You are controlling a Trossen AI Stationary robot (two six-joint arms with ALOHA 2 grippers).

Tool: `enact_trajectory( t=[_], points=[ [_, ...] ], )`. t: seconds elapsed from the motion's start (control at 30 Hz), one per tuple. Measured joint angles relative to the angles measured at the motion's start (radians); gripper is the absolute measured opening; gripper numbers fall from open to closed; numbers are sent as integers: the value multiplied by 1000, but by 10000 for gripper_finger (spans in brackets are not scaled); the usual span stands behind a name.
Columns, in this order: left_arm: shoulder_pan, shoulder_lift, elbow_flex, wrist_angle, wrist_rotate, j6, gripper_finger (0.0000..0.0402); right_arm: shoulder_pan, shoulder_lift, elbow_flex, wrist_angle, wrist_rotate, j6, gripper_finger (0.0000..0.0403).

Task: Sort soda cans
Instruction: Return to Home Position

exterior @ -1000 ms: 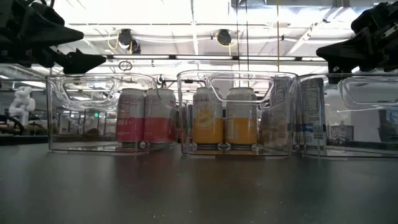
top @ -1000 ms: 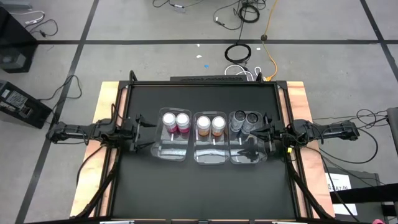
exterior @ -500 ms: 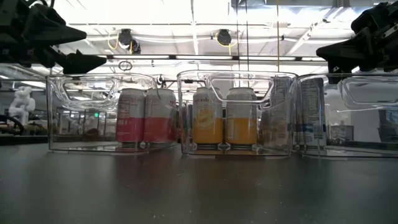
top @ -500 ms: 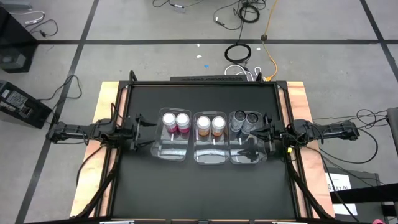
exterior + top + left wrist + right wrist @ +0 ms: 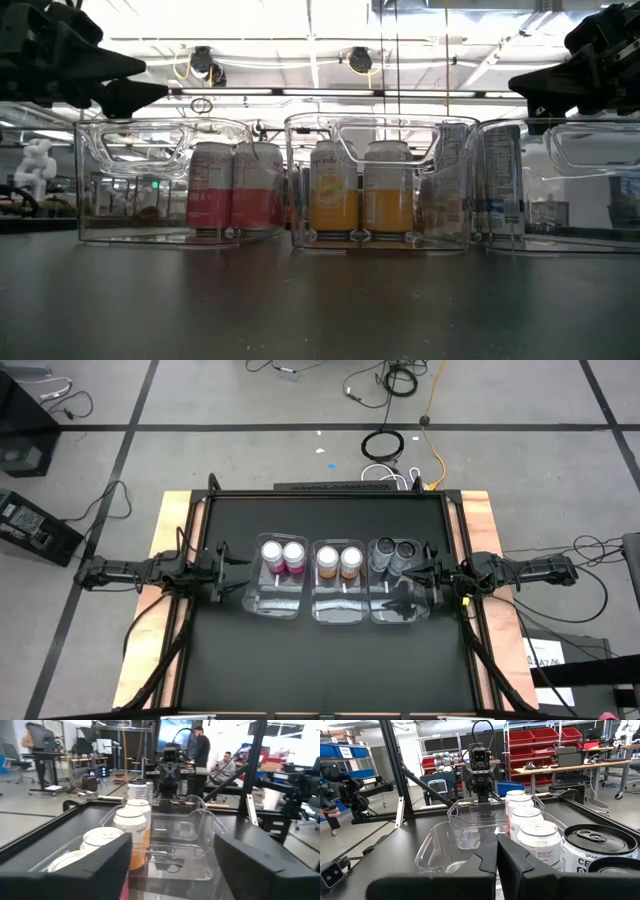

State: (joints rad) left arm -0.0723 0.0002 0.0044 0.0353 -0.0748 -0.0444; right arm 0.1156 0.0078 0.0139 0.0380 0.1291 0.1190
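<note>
Left arm's black two-finger gripper (image 5: pixel 230 561) is spread wide with nothing in it, hanging up around rim height just off the outer side of the left clear rectangular plastic bin (image 5: pixel 271 609). Right arm's black two-finger gripper (image 5: pixel 420 572) is the opposite: pinched closed on nothing, fingertips meeting, parked above the right clear rectangular plastic bin (image 5: pixel 398 618). A middle clear rectangular plastic bin (image 5: pixel 338 621) sits between those two, all three lined up in a row on the black tabletop (image 5: pixel 320 670). As for the cans, the pair of pink-sided soda cans with shiny silver tops (image 5: pixel 272 553) stands upright side by side in the left bin. The pair of orange-sided soda cans with silver tops (image 5: pixel 328 557) is in the middle bin, and the pair of dark-topped, white-and-blue-sided soda cans (image 5: pixel 405 549) is in the right bin. Each pair is bunched at the same end of its bin. Neither gripper touches any can.
</note>
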Motion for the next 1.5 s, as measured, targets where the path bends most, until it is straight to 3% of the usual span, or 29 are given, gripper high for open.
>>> enact_trajectory(
  t=[0.33,0.63,1.5],
  points=[
    [0,0,0,-15,69,55,155,0,0,0,0,0,0,0],
    [0,0,0,-21,107,88,72,0,0,0,0,0,0,0],
    [0,0,0,-21,100,94,59,0,0,0,0,0,0,0]
  ],
)
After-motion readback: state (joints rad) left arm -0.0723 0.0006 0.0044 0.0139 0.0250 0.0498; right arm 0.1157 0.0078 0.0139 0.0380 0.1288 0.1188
